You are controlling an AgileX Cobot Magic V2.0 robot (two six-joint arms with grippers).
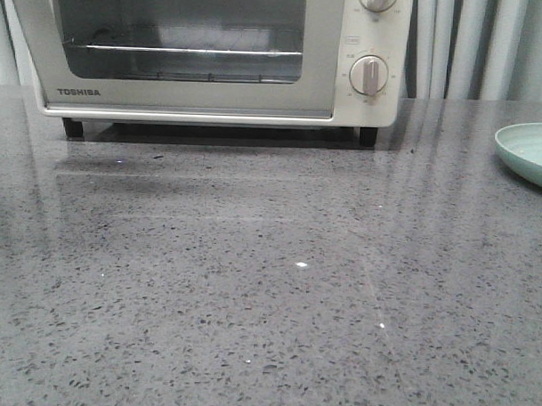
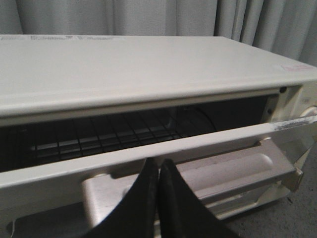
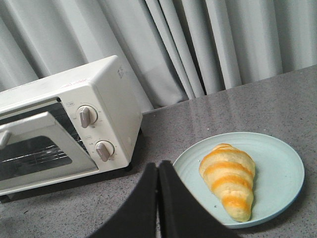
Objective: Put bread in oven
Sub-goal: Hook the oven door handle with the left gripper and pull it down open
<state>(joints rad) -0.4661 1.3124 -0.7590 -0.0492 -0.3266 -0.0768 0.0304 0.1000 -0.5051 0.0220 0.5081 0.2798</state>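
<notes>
I see the oven (image 1: 205, 54) at the back of the grey tabletop (image 1: 250, 300), toward the left side. It is cream white and stands on black feet. The word TOSHIBA is on the low part of its door (image 1: 186, 98).

From my left wrist view I look down on the oven (image 2: 148, 64) from above. Its door (image 2: 163, 146) is tipped open a little at the top, and I can see the wire rack (image 2: 99, 136) through the gap. My left gripper (image 2: 158, 171) is right by the door's handle (image 2: 198, 173). Its two black fingers are pressed together with nothing between them. I cannot tell if they touch the handle.

On the right side of the oven front there are two round knobs (image 1: 369, 75), one above the other.

To the right of the oven, well apart from it, there is a pale green plate (image 1: 529, 154) on the tabletop. In the front view I only see part of it at the edge.

From my right wrist view I see the whole plate (image 3: 277, 183). The bread (image 3: 228, 178) lies on it. It is yellow with darker orange stripes and one pointy end. My right gripper (image 3: 158, 171) hangs near the plate, on the oven's side of it. Its fingers are pressed together too and hold nothing. The bread is not in the oven (image 3: 64, 124).

Grey curtains (image 3: 198, 44) hang behind the oven.
</notes>
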